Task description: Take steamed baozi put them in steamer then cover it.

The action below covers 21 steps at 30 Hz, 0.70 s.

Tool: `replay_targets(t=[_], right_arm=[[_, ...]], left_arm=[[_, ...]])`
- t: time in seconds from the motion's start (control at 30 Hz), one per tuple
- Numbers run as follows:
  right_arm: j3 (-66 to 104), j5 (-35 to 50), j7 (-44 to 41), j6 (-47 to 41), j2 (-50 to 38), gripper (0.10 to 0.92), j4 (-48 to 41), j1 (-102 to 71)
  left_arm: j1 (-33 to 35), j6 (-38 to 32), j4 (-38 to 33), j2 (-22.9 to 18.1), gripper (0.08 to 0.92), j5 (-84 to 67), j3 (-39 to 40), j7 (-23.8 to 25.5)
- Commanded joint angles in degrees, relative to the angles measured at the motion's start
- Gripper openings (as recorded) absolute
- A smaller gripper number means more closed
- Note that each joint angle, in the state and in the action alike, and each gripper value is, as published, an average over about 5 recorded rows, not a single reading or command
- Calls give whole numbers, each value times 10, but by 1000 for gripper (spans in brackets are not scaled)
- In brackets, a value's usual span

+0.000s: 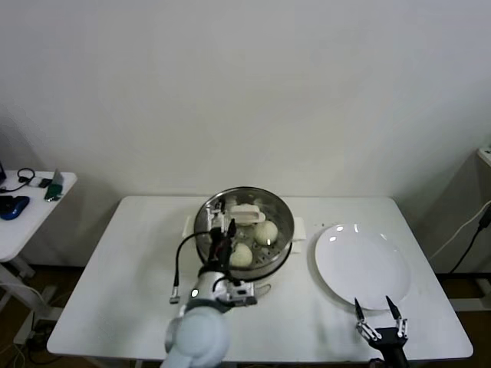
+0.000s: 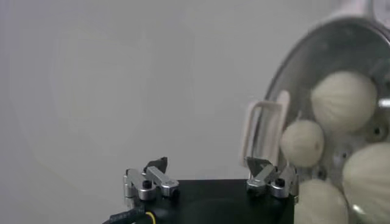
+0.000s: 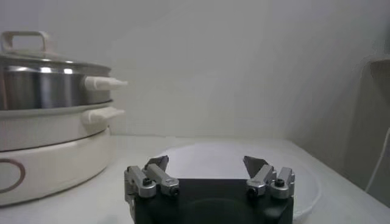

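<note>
Nearest the head camera, the left gripper [image 1: 224, 234] hangs over the near rim of the steamer [image 1: 205, 222], its dark fingers spread apart and holding nothing. In the left wrist view those fingertips [image 2: 155, 165] stand wide, one of them just beside the cream oblong handle of the cover [image 2: 264, 131]. That cover, clear glass with a thin metal rim, sits on the steamer; the right wrist view shows it resting flat on the shiny steel basket [image 3: 42, 85] above the cream-white cooker base [image 3: 55, 152] with its stubby side handles.

Through the glass, the steamed baozi [image 1: 265, 231] lie on the perforated floor: pleated, round, off-white buns close together, four in the left wrist view and two plain from the head view.

Farther right, the right gripper [image 1: 379, 317] waits low at the near edge of the table [image 1: 115, 291], its pincer apart and empty, just short of a flat, glossy white plate [image 1: 360, 264] with nothing on it.

Both plate and steamer stand on a white rectangular tabletop against a plain pale wall. A smaller white side table [image 1: 31, 211] at the far left carries a few small dark items.
</note>
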Motion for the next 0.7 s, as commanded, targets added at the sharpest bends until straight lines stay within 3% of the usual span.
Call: replay_targets(t=[0.03, 0.17, 0.37, 0.7], right_arm=[[-1, -3, 28, -7, 1, 823, 25, 1], [2, -4, 30, -6, 3, 823, 27, 4], [4, -3, 36, -5, 2, 823, 18, 19], [-1, 7, 37, -4, -11, 823, -7, 37]], left_arm=[[72, -172, -93, 46, 819, -430, -127, -161], [131, -267, -93, 33, 822, -617, -243, -180], [222, -334, -51, 40, 823, -891, -381, -136], [260, -504, 127, 46, 823, -958, -359, -96]])
